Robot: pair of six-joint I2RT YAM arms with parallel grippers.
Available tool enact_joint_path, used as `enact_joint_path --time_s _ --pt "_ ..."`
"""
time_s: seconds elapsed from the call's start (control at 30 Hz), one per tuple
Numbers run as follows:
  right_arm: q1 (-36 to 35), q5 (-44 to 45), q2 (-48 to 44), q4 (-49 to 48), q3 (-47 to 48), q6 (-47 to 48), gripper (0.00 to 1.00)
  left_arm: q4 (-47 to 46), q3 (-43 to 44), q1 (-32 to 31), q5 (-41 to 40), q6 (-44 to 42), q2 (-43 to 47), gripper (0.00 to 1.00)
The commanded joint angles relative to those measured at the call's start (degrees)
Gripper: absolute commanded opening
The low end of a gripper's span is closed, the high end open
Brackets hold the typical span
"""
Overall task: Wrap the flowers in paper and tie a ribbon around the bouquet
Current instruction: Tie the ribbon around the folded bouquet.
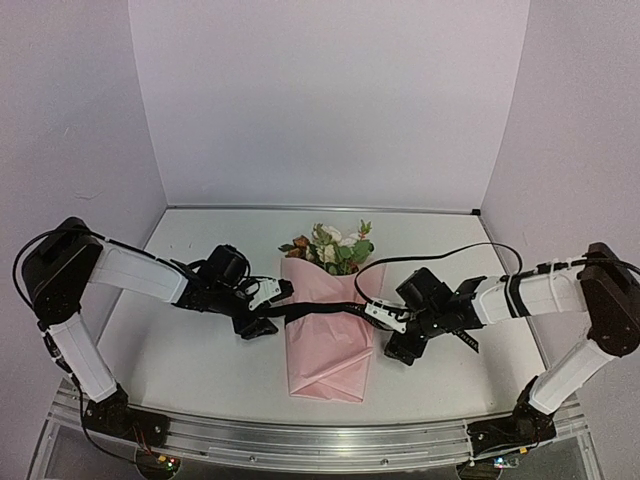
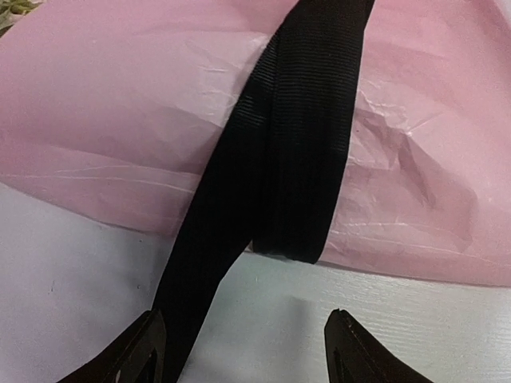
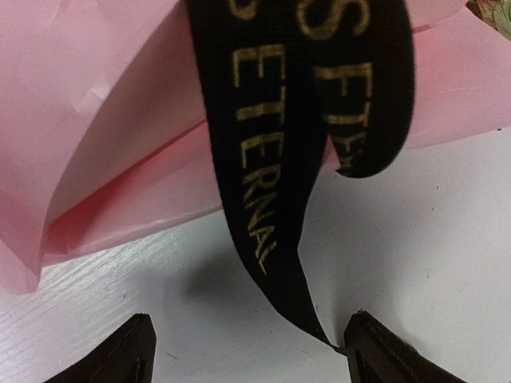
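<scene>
Nearest the top camera runs a ribbed metal rail (image 1: 320, 438) carrying both arm bases; beyond it lies a white table (image 1: 190, 350) with a faint wood grain, closed in by plain pale-lilac walls (image 1: 320, 100) at the back and sides; the bouquet (image 1: 328, 335) lies at the middle of the table, flowers (image 1: 332, 248) toward the back wall, the pink paper (image 1: 325, 372) folded into a cone with its closed end toward the rail; the stems are hidden inside the paper; the black ribbon (image 1: 318, 312) crosses the cone from side to side about halfway along, and whether it is knotted cannot be made out; the left gripper (image 1: 272, 308) sits just beside the cone's left edge, spread apart, the ribbon running down between its fingers (image 2: 148, 347) until the frame cuts it off, so contact cannot be judged; the right gripper (image 1: 380, 328) sits just beside the right edge, also spread wide, pinching nothing, the ribbon twisting edge-on at one of its fingertips (image 3: 371, 351) and running on past it; gold lettering reading ETERNAL shows only in the right wrist view; a thin black cable (image 1: 450, 249) arcs above the right arm.
</scene>
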State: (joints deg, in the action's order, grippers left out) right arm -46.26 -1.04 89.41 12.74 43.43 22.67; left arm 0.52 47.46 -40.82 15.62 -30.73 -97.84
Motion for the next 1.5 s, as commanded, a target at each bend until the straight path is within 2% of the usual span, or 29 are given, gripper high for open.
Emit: enact_joint_path --time_s 0.0,0.27,0.4,0.47,0.53,0.6,0.77,0.87,1.0,1.23,1.37,1.47 --pt "-0.74 4.18 1.24 -4.0 2.08 3.25 0.83 -1.45 3.88 -0.76 -3.88 -5.28 -2.6 0.71" --pt "-0.91 4.82 3.3 -5.95 2.62 2.94 0.79 -3.1 6.76 -1.13 -5.1 -8.16 -7.47 0.66" --pt "-0.92 4.68 3.9 -5.97 2.98 2.34 0.72 -4.82 7.97 -1.27 -5.79 -8.71 -9.33 0.62" --pt "-0.92 4.51 4.0 -5.94 3.15 1.89 0.68 -5.36 8.31 -1.28 -6.14 -8.9 -9.78 0.58" --pt "-0.92 4.41 4.22 -5.89 3.35 1.37 0.62 -5.57 8.49 -1.28 -6.46 -8.91 -9.9 0.5" --pt "-0.93 4.16 4.6 -5.68 3.84 1.14 0.55 -5.69 8.47 -1.28 -6.66 -8.85 -9.78 0.38" --pt "-0.92 6.35 5.63 -5.07 4.94 0.23 0.2 -5.73 7.93 -1.28 -7.88 -8.18 -7.81 0.09" --pt "-0.9 8.67 5.08 -5.06 4.84 -0.81 0.02 -5.6 7.67 -1.28 -8.75 -7.27 -6.24 0.0" --pt "-0.93 14.67 4.64 -4.01 5.37 -3.57 0.0 -6.71 6.3 -1.25 -10.78 -5.24 -3.08 0.0" --pt "-0.07 22.7 4.9 7.07 11.42 -13.95 0.0 -4.34 7.03 -1.28 -17.65 1.93 1.18 0.0" --pt "2.19 19.61 7.67 21.04 20.12 -26.22 0.0 2.99 9.34 -1.28 -19.52 9.09 3.11 0.0" --pt "3.86 16.77 10.56 27.94 25.22 -33.07 0.0 13.06 14.66 -1.15 -18.59 17.21 2.18 0.0"
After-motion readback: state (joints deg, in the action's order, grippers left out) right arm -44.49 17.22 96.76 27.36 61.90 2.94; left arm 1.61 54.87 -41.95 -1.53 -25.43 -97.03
